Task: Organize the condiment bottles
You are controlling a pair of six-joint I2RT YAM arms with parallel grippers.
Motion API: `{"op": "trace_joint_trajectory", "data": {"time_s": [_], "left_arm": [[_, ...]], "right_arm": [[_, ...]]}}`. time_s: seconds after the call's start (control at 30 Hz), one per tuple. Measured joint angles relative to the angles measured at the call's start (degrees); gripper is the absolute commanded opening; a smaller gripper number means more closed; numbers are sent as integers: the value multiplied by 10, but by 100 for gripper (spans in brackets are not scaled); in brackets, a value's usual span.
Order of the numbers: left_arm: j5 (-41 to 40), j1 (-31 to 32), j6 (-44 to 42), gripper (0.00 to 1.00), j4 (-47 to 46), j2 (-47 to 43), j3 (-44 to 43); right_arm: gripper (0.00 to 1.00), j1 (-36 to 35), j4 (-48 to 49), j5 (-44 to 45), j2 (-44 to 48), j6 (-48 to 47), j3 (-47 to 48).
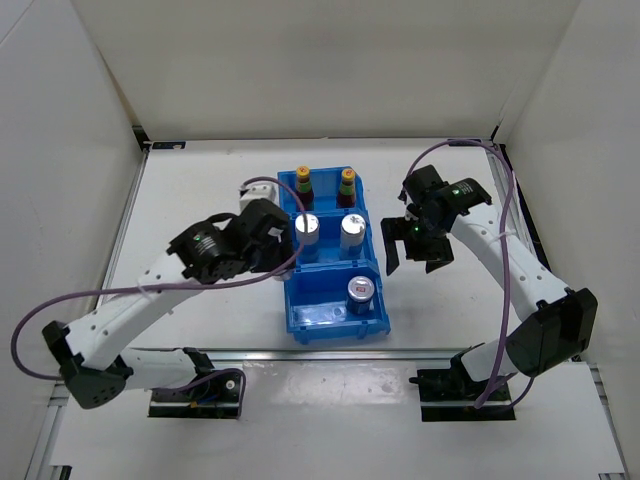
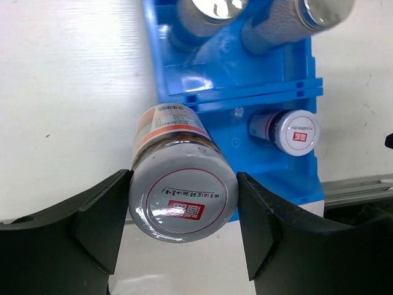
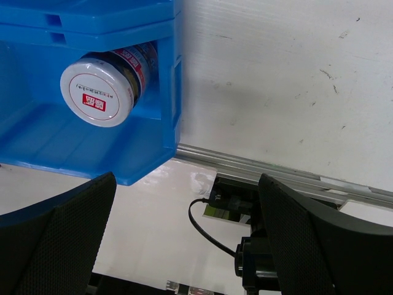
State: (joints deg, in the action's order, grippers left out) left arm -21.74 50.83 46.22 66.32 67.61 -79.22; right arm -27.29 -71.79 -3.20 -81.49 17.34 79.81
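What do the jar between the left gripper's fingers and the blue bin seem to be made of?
The jar: probably glass, since dark contents show through its clear, shiny wall above a paper-like label. Its white lid: glossy, coated metal or plastic; I cannot tell which. The blue bin: moulded plastic, smooth and slightly glossy, with ribbed dividers.

From above, the left gripper point(image 1: 283, 255) hides the white-lidded jar point(image 2: 183, 190) it clasps; two cans point(image 2: 212, 11) are cropped by the left wrist view's top edge, and the lid lettering is too small to read.
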Motion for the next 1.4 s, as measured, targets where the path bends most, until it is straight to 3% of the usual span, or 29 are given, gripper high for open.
{"op": "trace_joint_trajectory", "data": {"time_s": [0.3,0.57,0.7,0.87,0.93,0.97,1.17,1.4], "left_arm": [[14,63,-27,11,-89,92,29],[23,80,-21,12,-208,101,178],[32,80,-13,30,-269,107,222],[46,80,-14,70,-308,137,233],[47,80,-20,79,-317,141,233],[47,80,-23,100,-317,141,233],[42,81,-58,100,-303,110,203],[-10,81,-170,100,-263,-10,92]], "right_arm": [[100,0,0,5,0,1,0],[100,0,-2,10,1,1,0],[100,0,-2,9,11,2,0],[100,0,-2,9,31,2,0],[100,0,-2,9,33,2,0],[100,0,-2,9,33,2,0],[100,0,-1,9,33,2,0],[100,0,0,15,33,5,0]]}}
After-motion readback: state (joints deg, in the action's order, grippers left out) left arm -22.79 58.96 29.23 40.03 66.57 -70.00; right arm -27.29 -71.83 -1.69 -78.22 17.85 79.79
